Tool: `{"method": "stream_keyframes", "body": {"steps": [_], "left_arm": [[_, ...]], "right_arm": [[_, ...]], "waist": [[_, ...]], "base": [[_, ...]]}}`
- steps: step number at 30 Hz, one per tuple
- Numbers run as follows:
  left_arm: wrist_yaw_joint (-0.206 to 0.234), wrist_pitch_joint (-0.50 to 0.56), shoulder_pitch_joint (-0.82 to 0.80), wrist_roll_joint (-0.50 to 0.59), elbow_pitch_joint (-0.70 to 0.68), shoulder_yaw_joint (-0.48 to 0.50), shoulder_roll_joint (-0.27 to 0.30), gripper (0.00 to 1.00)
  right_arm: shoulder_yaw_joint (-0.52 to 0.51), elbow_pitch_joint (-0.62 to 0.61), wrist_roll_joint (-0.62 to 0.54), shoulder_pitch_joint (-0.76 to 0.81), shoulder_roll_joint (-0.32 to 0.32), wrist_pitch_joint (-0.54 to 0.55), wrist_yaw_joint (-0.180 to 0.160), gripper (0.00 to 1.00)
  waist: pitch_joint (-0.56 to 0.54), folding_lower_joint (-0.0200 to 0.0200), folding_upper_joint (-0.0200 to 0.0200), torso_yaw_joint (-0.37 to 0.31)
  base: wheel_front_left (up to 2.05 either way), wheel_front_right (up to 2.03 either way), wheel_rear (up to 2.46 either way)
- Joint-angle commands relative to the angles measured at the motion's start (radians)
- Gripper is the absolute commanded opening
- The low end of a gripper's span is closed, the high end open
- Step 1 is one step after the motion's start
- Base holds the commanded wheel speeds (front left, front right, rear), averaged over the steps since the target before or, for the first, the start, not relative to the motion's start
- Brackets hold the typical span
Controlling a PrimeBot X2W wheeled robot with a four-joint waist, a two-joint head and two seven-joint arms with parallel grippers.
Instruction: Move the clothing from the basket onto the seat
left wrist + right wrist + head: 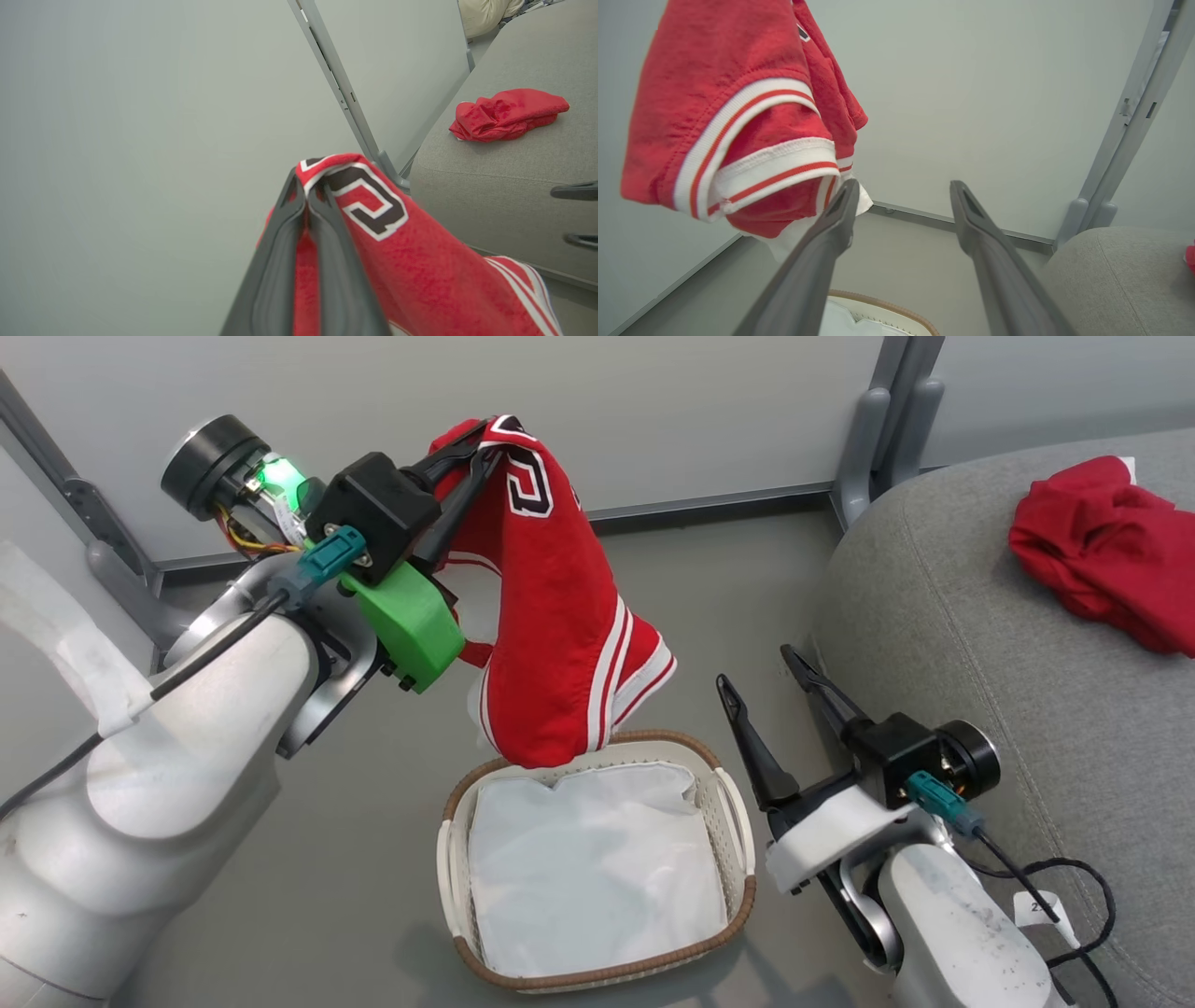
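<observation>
Head view, garment (560, 644) hides basket (744, 887) rim partly

- From the head we look down on basket (735, 821) and seat (980, 644).
- Our left wrist looks close along its fingers (275, 270) toward the seat.
- Our right wrist looks up from low; all share the garment (714, 93).

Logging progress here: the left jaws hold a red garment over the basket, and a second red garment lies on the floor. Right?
Not quite: the second garment lies on the grey seat, not the floor, as the head view shows. The rest stands: the left jaws hold a red garment over the basket.
</observation>
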Motion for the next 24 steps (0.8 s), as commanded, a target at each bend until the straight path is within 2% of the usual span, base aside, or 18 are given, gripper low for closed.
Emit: {"method": "stream_keyframes", "body": {"steps": [1, 8, 19, 24], "left_arm": [[0.007, 0.0, -0.02, -0.003, -0.009, 0.004, 0.005, 0.0], [0.005, 0.008, -0.013, -0.005, -0.038, -0.013, -0.009, 0.0], [0.006, 0.024, 0.027, -0.017, -0.072, -0.052, -0.026, 0.0], [0.01, 0.017, 0.037, -0.026, -0.072, -0.056, -0.03, 0.0]], "right_arm": [[0.015, 0.022, -0.007, -0.019, -0.004, -0.002, -0.001, 1.0], [0.085, 0.096, 0.004, -0.069, -0.004, -0.002, -0.001, 1.0], [0.153, 0.051, 0.009, -0.158, -0.004, -0.002, -0.001, 1.0], [0.222, 0.084, 0.021, -0.189, -0.004, -0.002, -0.001, 1.0]], "waist": [[-0.004, 0.0001, 0.0, 0.003], [-0.027, 0.0001, 0.0, 0.015], [-0.043, 0.0001, 0.0, 0.02], [-0.041, 0.0001, 0.0, 0.023]], "base": [[0.0, 0.0, 0.0], [0.0, 0.0, 0.0], [0.0, 0.0, 0.0], [0.0, 0.0, 0.0]]}}
